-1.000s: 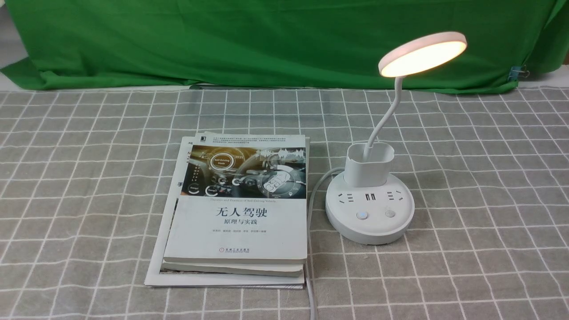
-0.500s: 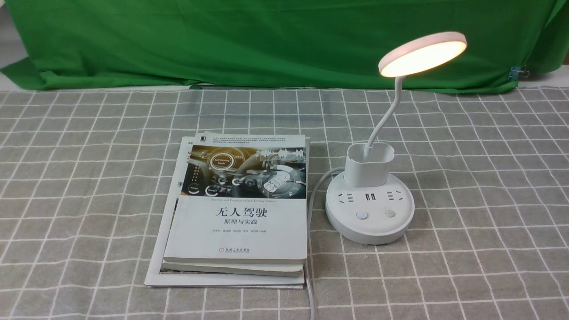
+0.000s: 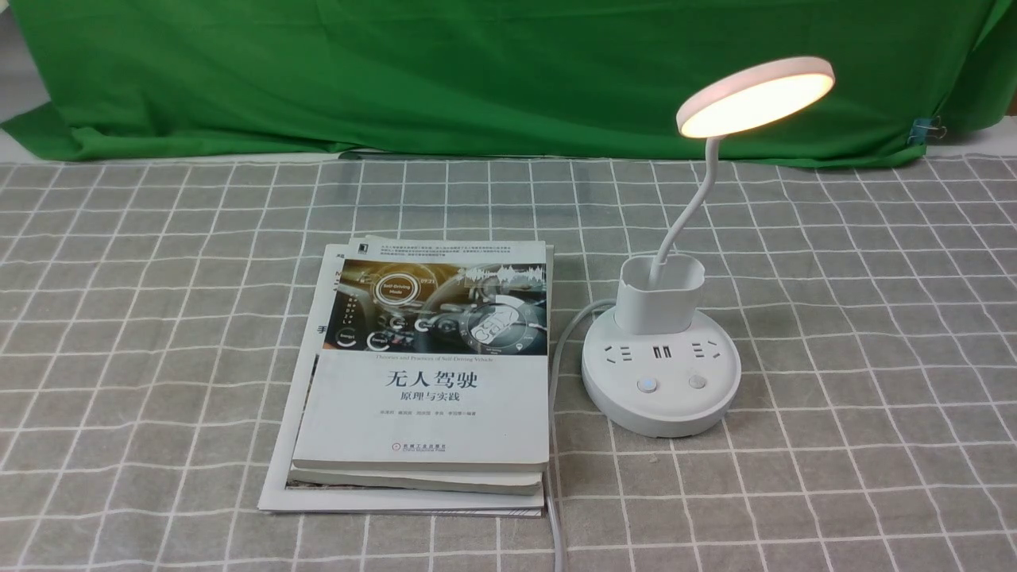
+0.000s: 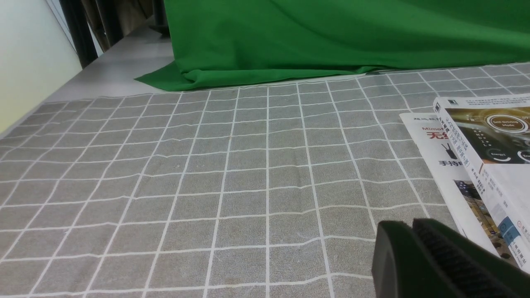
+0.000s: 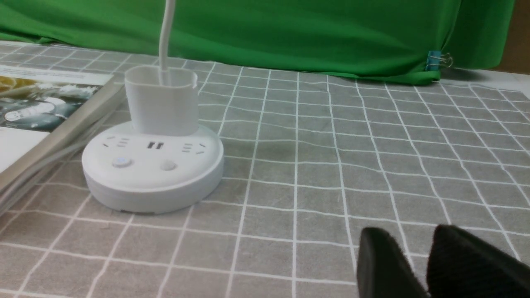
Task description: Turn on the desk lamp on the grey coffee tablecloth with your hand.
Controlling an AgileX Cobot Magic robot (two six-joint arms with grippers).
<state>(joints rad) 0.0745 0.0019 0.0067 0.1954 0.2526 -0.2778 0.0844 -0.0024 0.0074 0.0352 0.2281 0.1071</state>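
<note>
Glowing at one o'clock, white disc-headed desk lamp (image 3: 690,206) on grey white-gridded cloth (image 3: 858,357), black right gripper (image 5: 414,231) parted, black left gripper (image 4: 405,223) clenched

The surface is covered by a grey tablecloth (image 3: 834,477) with a grid of white lines. On it a stack of books (image 3: 429,413) is laid beside the lit desk lamp (image 3: 661,381), with a pale cable (image 3: 554,445) run between them.

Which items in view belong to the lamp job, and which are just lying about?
Part of the job:
- desk lamp, lit
- grey tablecloth under it
- right gripper, open, likely the one for the buttons

Just lying about:
- stack of books and papers
- green cloth
- binder clip
</note>
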